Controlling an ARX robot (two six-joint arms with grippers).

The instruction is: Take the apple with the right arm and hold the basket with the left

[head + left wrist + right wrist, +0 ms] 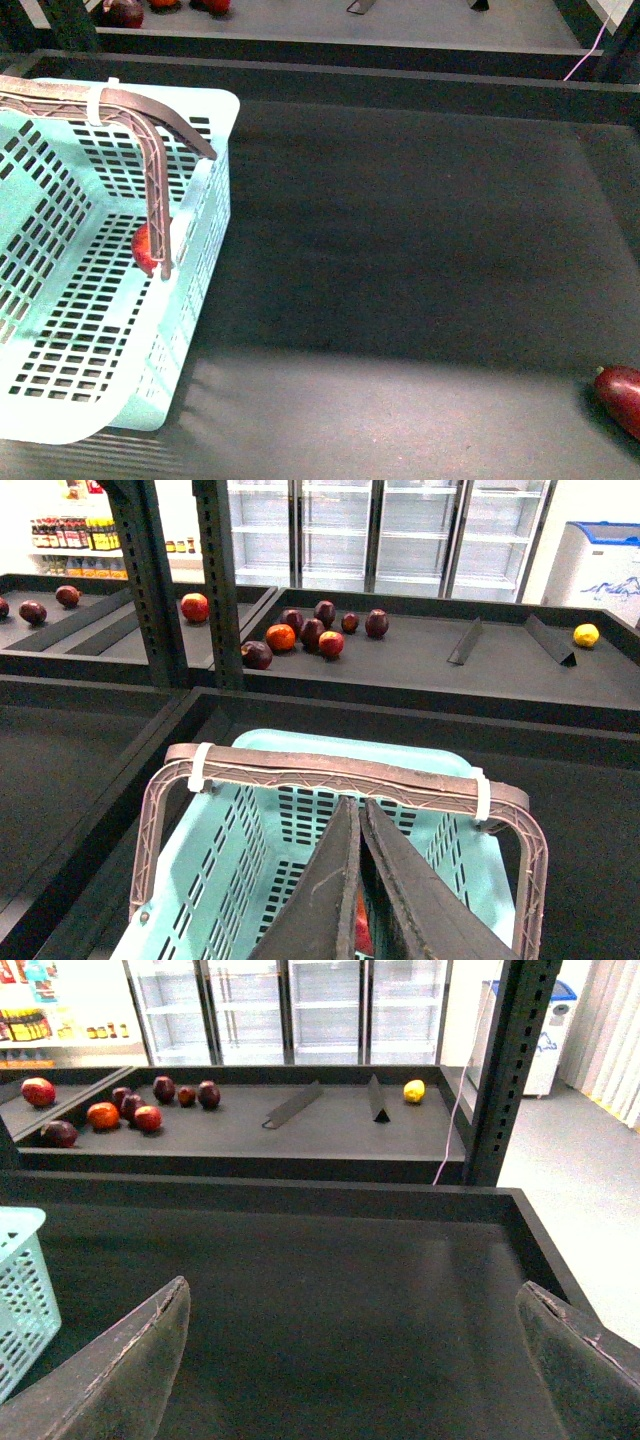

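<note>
The teal basket [205,225] stands at the left of the dark shelf with its brown handle [150,115] raised. The small glossy red apple [143,250] lies inside it by the right wall, partly behind the handle. In the left wrist view my left gripper [355,805] is shut, over the basket [290,825] and just short of the handle [330,772]; a red sliver of the apple [362,932] shows between the fingers. My right gripper [352,1290] is open and empty above bare shelf, the basket's corner [20,1290] off to its side. Neither arm shows in the front view.
A dark maroon elongated fruit [620,395] lies at the shelf's near right corner. The back shelf holds several red and dark fruits [312,632] and a yellow one [413,1090]. Metal posts [150,580] and a raised rim [400,75] bound the shelf.
</note>
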